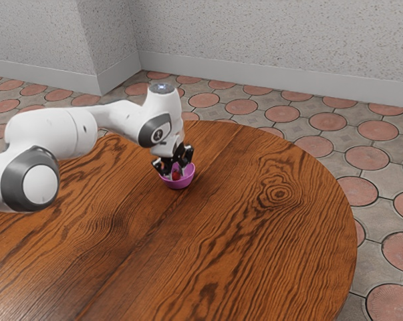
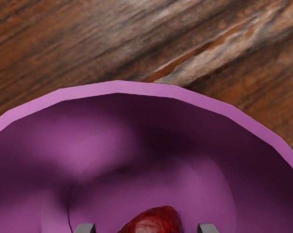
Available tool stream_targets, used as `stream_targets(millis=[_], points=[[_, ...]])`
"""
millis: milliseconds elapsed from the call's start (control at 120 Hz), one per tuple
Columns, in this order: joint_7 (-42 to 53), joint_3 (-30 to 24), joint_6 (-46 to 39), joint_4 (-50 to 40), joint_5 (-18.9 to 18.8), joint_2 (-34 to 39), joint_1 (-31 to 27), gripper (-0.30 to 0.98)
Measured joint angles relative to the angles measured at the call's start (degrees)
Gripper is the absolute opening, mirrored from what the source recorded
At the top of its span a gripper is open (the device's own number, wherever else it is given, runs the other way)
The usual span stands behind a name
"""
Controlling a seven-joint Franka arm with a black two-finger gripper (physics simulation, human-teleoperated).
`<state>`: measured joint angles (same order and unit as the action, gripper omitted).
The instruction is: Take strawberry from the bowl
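The round wooden table point(image 1: 254, 267) is carrying the magenta bowl point(image 1: 178, 184), which is sitting at nine o'clock from the large wood knot point(image 1: 279, 194) in the exterior view. The black two-finger gripper point(image 1: 175, 174) is standing open, somewhat wider than the strawberry point(image 2: 156, 221), gripping nothing and leaving gaps on both sides of the fruit, which is lying inside the bowl; sound technique is probably requiring careful centring, gentle, even closing, then a vertical lift.
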<state>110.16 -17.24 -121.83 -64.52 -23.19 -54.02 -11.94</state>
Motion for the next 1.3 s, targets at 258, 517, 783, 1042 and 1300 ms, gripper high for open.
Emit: stream_targets(millis=[258,517,783,1042,1300], points=[[1.1,0.1,-0.2,-1.4,0.6,2.7,0.0,0.09],[1.1,0.1,1.0,-10.6,6.3,16.9,5.7,0.01],[-0.7,0.1,0.9,-11.1,9.8,14.9,17.3,-0.02],[-2.2,0.3,-1.7,-10.9,10.0,10.5,17.7,0.08],[-5.8,0.8,-1.0,-12.1,10.2,13.6,16.5,0.5]])
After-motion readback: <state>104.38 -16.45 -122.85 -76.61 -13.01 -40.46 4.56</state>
